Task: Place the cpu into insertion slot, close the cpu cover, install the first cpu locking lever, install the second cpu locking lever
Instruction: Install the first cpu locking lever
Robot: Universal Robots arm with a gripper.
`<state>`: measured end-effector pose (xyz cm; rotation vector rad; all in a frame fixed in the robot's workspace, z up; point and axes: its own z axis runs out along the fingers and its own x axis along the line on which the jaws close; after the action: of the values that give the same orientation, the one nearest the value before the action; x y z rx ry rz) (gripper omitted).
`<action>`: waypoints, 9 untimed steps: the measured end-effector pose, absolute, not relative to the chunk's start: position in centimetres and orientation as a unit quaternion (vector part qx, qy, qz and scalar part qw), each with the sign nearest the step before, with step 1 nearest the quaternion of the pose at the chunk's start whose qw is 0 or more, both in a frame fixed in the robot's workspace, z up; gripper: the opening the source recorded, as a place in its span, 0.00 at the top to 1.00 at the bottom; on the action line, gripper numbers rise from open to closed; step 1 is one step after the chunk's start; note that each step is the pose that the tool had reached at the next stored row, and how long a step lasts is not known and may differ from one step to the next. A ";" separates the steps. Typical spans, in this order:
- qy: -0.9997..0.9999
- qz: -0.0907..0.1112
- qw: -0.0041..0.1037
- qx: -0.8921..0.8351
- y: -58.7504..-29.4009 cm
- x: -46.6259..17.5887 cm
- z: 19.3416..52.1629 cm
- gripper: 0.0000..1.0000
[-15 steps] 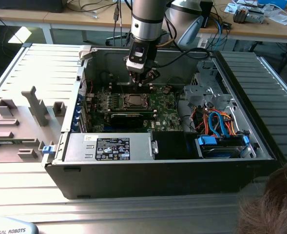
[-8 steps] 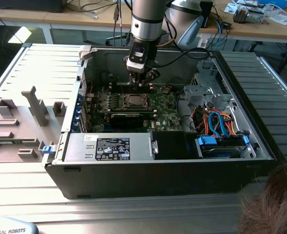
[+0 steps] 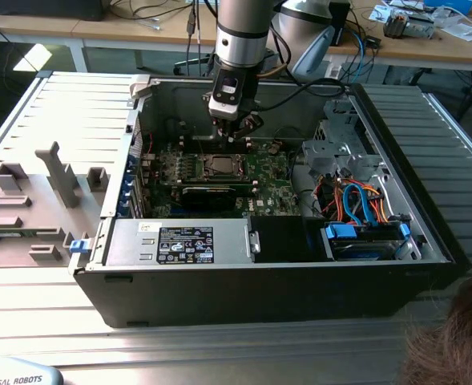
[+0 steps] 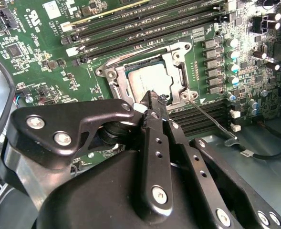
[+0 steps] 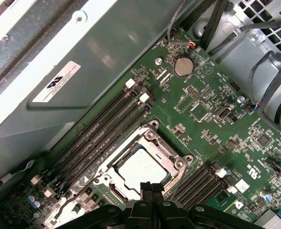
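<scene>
Now the tool [image 4: 154,98] hangs right over the cpu [image 4: 147,83]; it is pinched closed with nothing in it.
The cpu lies flat in the insertion slot [image 4: 136,67], and the cpu cover [image 4: 115,80] looks laid down around it; the chip seems small, light, stiff and easy to hurt, so only its edges are safe to hold; the cover is thin metal and may bend; a thin wire lever [image 4: 212,121] sticks out free beside the slot; long black slots [image 4: 145,24] run close by; the computer case [image 3: 300,281] walls leave little room.

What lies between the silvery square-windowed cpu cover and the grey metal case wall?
In the first wrist view, long narrow black slots, side by side.
</scene>
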<state>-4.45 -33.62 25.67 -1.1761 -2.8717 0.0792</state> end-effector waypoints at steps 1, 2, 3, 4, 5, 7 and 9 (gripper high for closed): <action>-0.925 0.026 0.019 -0.378 -33.6 -4.5 25.7 0.89; -0.926 0.026 0.019 -0.377 -33.6 -4.5 25.7 0.89; -0.926 0.026 0.019 -0.376 -33.6 -4.5 25.7 0.89; -0.926 0.026 0.019 -0.375 -33.6 -4.4 25.7 0.89; -0.927 0.026 0.019 -0.375 -33.6 -4.5 25.7 0.89; -0.927 0.026 0.019 -0.374 -33.6 -4.5 25.7 0.89; -0.927 0.026 0.019 -0.373 -33.6 -4.5 25.7 0.89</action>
<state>-4.45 -33.62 25.67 -1.1585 -2.8792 0.0796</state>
